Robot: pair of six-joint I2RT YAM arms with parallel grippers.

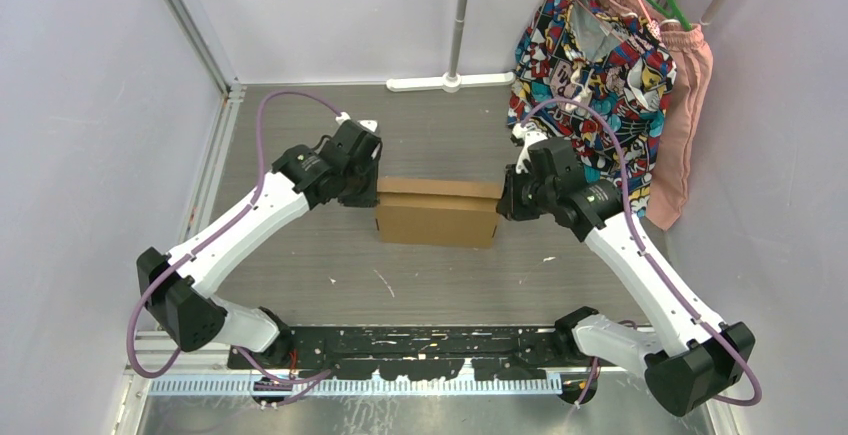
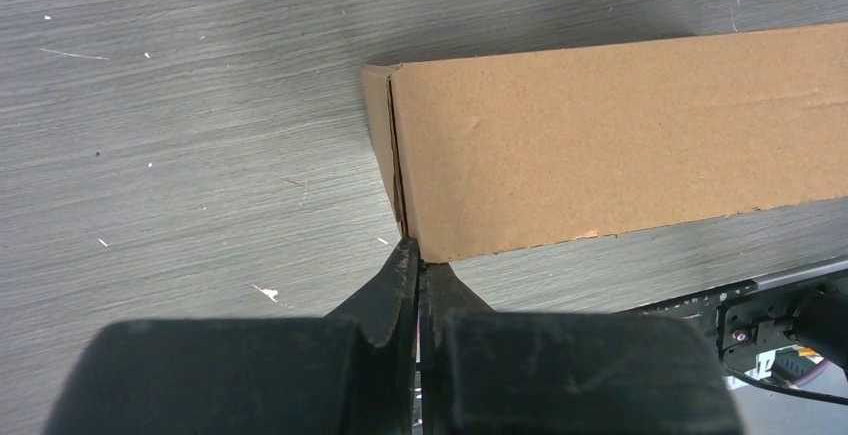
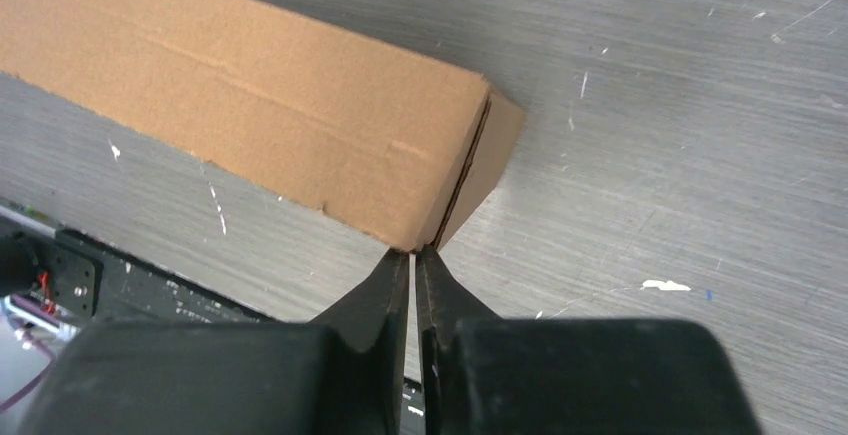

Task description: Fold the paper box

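Cardboard looked light but stiff: paper box sat mid-frame, left claw and right claw closed on its end corners, likely the best hold.

The paper box is plain brown. The table is grey with fine wood-grain streaks and white flecks. The left claw and right claw are black. A hanging shirt shows a busy red, blue, white and black print; the garment beside it is pink.
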